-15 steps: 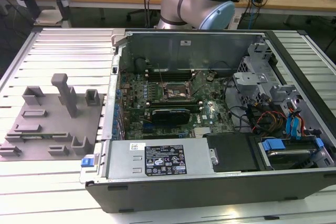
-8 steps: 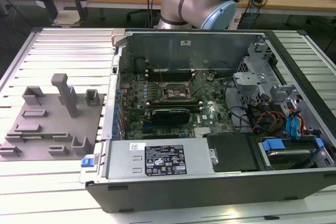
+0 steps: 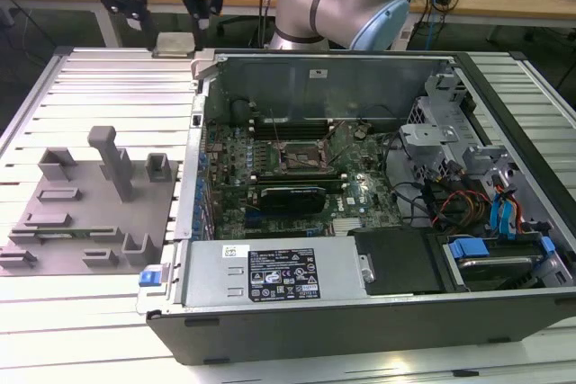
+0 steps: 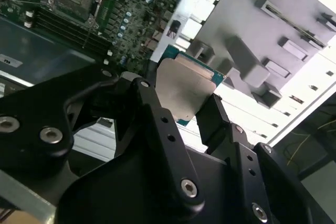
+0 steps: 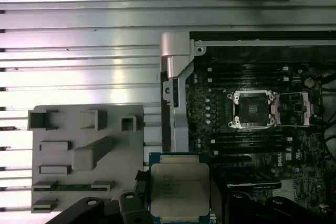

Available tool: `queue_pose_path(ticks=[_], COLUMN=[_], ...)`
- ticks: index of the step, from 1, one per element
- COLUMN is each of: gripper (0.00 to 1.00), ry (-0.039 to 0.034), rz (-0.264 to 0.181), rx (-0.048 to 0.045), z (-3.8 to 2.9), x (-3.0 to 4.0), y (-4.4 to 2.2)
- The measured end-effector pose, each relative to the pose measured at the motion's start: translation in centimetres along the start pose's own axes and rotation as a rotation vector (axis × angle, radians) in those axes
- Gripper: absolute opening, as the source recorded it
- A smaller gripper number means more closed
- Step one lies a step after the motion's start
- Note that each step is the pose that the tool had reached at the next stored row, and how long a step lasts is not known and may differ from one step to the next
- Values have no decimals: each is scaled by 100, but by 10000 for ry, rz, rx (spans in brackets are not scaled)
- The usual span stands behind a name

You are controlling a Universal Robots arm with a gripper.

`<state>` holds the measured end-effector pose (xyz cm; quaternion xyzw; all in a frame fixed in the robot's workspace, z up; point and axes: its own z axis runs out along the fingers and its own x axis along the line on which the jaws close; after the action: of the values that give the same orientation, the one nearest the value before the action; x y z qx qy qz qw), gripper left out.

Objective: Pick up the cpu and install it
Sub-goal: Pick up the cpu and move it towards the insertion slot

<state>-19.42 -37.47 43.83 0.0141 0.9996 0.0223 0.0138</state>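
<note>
The gripper is closed partway on the cpu, which sits between its fingers, gripped by opposite edges. Beyond the fingertips, well apart, lie the motherboard's open socket and a grey tray.

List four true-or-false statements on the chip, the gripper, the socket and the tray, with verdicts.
1. The flat silvery square cpu sits clamped between the fingers of the black gripper. True.
2. The cpu is seated in the square metal-framed socket. False: the socket is empty, its frame swung open.
3. The grey plastic tray with upright posts lies outside the dark computer case. True.
4. The computer case is closed. False: its side is open, exposing the green motherboard.
</note>
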Motion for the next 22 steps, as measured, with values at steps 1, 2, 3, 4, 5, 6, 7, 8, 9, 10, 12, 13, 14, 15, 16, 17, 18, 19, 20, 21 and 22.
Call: queue_pose_path(ticks=[1,2,3,4,5,6,7,8,9,10,12,13,14,15,16,17,18,19,20,21,22], gripper=[55,55,55,55,55,55,55,55,55,55,55,55,55,55,55,55,55,55,55,55,55], ry=[0,-1,1,1,5,8,12,16,25,34,59,68,83,97,116,130,139,146,151,157,161], rz=[2,2,0,2,3,1,2,2,2,3,4,4,6,6,7,6,9,7,7,8,8], rx=[-1,-2,0,-2,-1,1,-1,0,1,0,3,2,2,2,4,2,3,5,4,3,2], z=[30,49,90,126,142,162,194,214,238,262,301,316,337,356,383,419,451,471,489,522,554], x=[-48,-78,-160,-239,-278,-326,-400,-456,-535,-619,-760,-803,-861,-911,-978,-1060,-1131,-1177,-1217,-1278,-1331], y=[1,1,1,2,2,3,4,4,5,7,9,9,10,11,12,13,14,14,14,15,14])
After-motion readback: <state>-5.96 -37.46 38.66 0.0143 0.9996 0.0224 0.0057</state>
